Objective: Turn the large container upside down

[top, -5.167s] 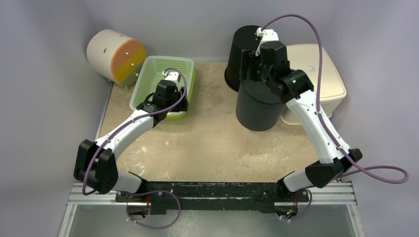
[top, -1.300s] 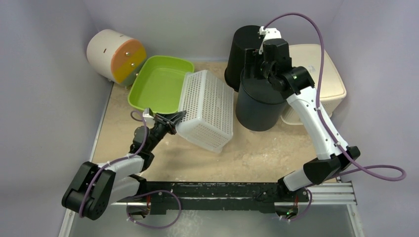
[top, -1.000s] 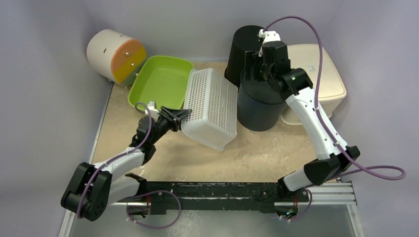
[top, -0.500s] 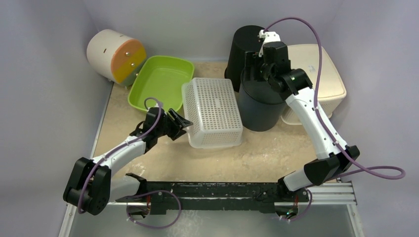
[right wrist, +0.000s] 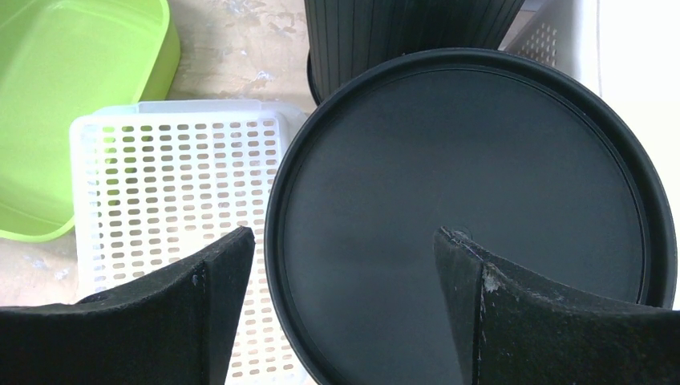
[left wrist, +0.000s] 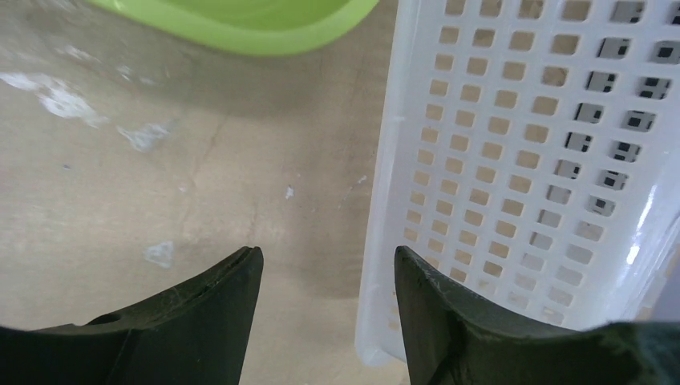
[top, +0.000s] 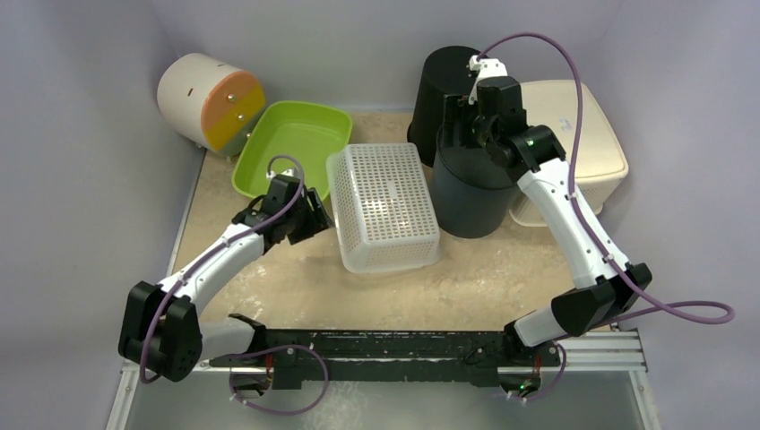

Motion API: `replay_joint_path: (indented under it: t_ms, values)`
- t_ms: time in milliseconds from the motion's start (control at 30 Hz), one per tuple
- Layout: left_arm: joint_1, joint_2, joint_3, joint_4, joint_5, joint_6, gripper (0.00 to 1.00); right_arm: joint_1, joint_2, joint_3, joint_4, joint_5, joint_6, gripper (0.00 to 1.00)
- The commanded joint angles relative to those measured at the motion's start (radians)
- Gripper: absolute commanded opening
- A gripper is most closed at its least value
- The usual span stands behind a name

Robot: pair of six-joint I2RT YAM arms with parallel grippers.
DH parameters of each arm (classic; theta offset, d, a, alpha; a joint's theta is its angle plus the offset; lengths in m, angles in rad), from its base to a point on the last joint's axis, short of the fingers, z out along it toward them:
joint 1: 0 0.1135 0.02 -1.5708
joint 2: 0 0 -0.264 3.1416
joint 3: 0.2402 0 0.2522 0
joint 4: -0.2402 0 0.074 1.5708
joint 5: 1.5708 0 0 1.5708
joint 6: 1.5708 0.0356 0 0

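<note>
At the centre of the table (top: pixel 296 278), you have the white perforated basket (top: pixel 385 206) lying bottom up, with its rim on the surface and its slotted base facing the overhead camera. Your left gripper (top: pixel 315 218) sits low at the basket's left side with its jaws apart and nothing between them. In the left wrist view this gripper (left wrist: pixel 327 265) frames bare tabletop, and one finger (left wrist: pixel 449 321) is just beside the basket's (left wrist: pixel 521 160) side wall; whether it touches cannot be confirmed. A green tub (top: pixel 291 148) lies just beyond the basket's far-left corner, and a cream drum (top: pixel 202 94) with an orange face lies on its side further back at the left. On the basket's right, a black bin (top: pixel 470 197) stands upright, just beside the basket. A second black bin (top: pixel 439 81) stands behind it and a beige container (top: pixel 582 134) stands to its right. Your right gripper (top: pixel 455 133) hangs above the nearer bin's rimmed top. The right wrist view shows this gripper (right wrist: pixel 345 241) spread wide, holding nothing, clear of the black disc (right wrist: pixel 473 200) below.
</note>
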Motion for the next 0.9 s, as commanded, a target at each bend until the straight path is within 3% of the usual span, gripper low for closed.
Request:
replay_joint_path:
  t_ms: [0,200,367,633,867]
  values:
    - [-0.005,-0.033,0.144,-0.155,-0.169,0.194,0.61,-0.005,-0.038,-0.003,0.040,-0.011,-0.012,0.85]
    - [-0.005,-0.018,0.201,-0.198,-0.292,0.358,0.61,-0.005,-0.037,-0.001,0.040,-0.014,-0.011,0.85]
    - [-0.003,-0.057,0.129,-0.071,-0.335,0.526,0.63,-0.006,-0.038,0.002,0.034,-0.010,-0.016,0.85]
    - [-0.003,-0.072,0.070,0.106,-0.258,0.745,0.64,-0.013,-0.032,0.019,0.019,-0.005,-0.026,0.85]
    - [-0.001,-0.027,0.078,0.141,-0.143,0.922,0.64,-0.017,-0.023,0.028,0.011,0.004,-0.031,0.85]
